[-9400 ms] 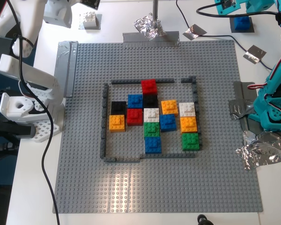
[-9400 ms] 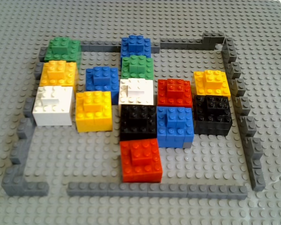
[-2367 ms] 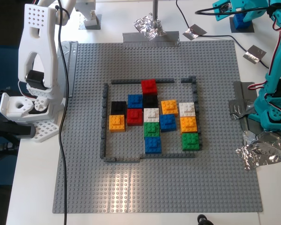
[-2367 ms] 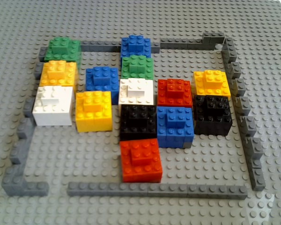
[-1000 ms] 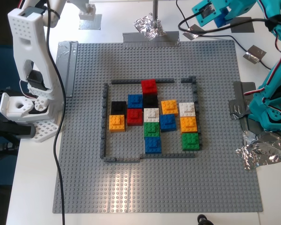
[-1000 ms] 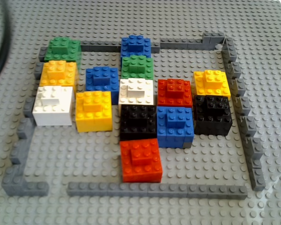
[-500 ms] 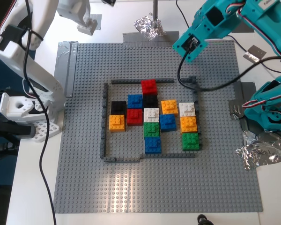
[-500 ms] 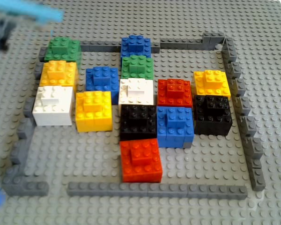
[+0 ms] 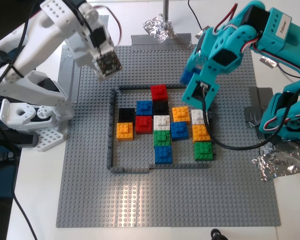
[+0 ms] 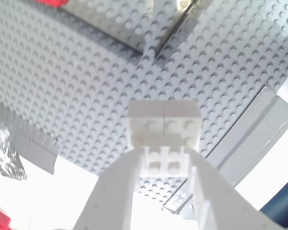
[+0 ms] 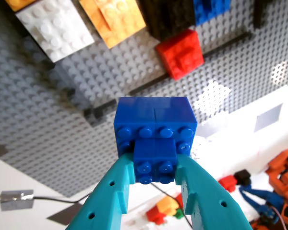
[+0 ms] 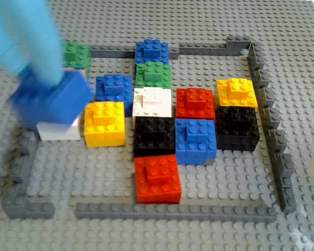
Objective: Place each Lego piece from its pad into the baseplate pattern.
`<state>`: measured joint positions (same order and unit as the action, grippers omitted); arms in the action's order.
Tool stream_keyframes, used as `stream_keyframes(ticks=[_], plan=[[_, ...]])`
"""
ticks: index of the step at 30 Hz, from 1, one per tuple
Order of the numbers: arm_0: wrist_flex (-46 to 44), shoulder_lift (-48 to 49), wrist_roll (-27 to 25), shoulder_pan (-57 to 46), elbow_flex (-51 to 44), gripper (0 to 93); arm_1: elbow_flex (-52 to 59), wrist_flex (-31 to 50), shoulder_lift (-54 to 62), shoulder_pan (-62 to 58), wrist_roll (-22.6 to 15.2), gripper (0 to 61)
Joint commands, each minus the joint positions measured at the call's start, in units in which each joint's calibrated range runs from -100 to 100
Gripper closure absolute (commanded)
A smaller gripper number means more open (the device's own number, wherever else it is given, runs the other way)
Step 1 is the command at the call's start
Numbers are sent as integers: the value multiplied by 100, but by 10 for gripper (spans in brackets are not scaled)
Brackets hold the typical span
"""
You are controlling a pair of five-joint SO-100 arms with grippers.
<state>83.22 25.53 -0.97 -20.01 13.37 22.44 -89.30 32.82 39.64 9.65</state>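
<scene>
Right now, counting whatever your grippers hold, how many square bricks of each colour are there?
Red bricks: 2
Blue bricks: 4, counting the held blue brick in my first gripper
White bricks: 3, counting the held white brick in my second gripper
Orange bricks: 3
Green bricks: 2
Black bricks: 2
Total: 16

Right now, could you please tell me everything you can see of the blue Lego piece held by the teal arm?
The blue Lego piece is a glossy plastic square brick with a smaller studded block on its top face, all one blue. My first gripper is shut on it, the teal fingers clamping the smaller block from both sides. It hangs in the air, tilted, over the baseplate pattern, near the frame's corner by the white brick in the other view. Only the fingers touch it.
</scene>
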Motion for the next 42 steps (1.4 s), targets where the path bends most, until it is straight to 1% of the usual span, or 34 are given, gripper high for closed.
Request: stream_keyframes(ticks=[1, 3, 6, 7, 8, 17, 21, 26, 29, 34, 42], plan=[[165, 220, 207, 395, -131, 895, 280, 94, 375, -688, 229, 611], [214, 220, 294, 591, -131, 895, 470, 175, 375, -928, 273, 611], [376, 220, 475, 939, -131, 895, 804, 533, 264, -1363, 341, 611], [425, 220, 524, 1033, -131, 895, 885, 671, 229, -1472, 356, 611], [515, 220, 612, 1229, -131, 895, 1029, 972, 152, -1675, 385, 611], [555, 125, 1022, 2114, -77, 894, 1075, 2111, -749, -2059, 429, 611], [547, 65, 1178, 2513, -23, 894, 1020, 2299, -1076, -2009, 429, 611], [531, -476, 1379, 2760, -113, 894, 1020, 2356, -1367, -1943, 473, 611], [474, -750, 1389, 2774, -122, 894, 1020, 2347, -1470, -1907, 503, 611], [197, -922, 1364, 2774, -113, 894, 1020, 2274, -1530, -1864, 512, 611], [27, -1119, 1354, 2977, -59, 894, 1120, 2250, -1453, -1885, 405, 611]])
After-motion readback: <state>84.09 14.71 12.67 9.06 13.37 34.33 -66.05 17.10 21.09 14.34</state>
